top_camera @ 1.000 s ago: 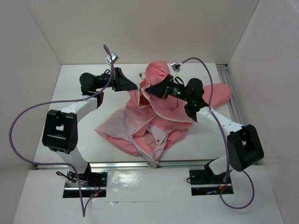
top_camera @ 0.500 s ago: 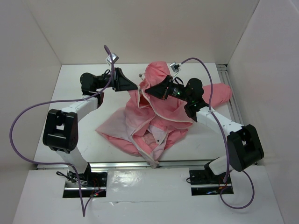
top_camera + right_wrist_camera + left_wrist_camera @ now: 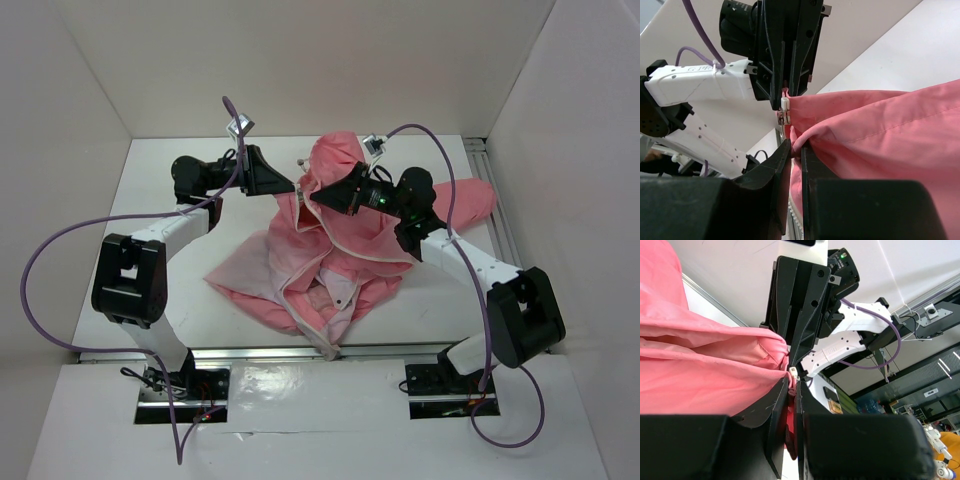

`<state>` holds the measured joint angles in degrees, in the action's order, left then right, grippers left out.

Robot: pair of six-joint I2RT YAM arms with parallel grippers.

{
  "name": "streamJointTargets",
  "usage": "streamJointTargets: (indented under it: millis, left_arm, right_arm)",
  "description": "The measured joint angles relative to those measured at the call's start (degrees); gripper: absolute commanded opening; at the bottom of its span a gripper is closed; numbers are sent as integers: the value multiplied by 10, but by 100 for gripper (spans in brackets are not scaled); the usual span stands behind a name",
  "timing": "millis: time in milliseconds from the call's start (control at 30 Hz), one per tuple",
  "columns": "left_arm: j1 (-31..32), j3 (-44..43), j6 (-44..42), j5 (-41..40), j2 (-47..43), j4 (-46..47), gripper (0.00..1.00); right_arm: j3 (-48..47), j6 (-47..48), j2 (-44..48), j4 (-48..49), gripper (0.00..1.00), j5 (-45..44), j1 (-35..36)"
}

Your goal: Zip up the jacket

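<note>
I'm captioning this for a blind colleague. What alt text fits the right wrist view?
Close-up: the right gripper pinches a fold of the pink jacket near its edge. Just beyond, the left gripper holds the jacket beside a small white zipper piece, with the white table behind.

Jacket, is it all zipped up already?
No, the jacket lies spread open in the top view, with its pale lining showing.

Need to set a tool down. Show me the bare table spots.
Bare table: near-left, between the left arm and the jacket's pale flap; near-right, between its edge and the right arm. Crowded far centre: left end effector and right end effector both pinch the jacket.
</note>
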<state>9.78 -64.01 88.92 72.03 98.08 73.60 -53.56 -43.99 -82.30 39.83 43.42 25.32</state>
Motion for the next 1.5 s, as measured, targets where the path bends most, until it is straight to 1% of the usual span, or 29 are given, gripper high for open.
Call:
streamJointTargets:
  millis: [433,1133,1500]
  left_arm:
    - [0,0,0,0,0,0,0]
    - [0,0,29,0,3,1,0]
    - [0,0,30,0,3,1,0]
  right_arm:
    - [0,2,18,-1,0,3,-1]
    - [0,-11,8,5,0,2,-2]
    - [0,-11,3,5,0,-1,-2]
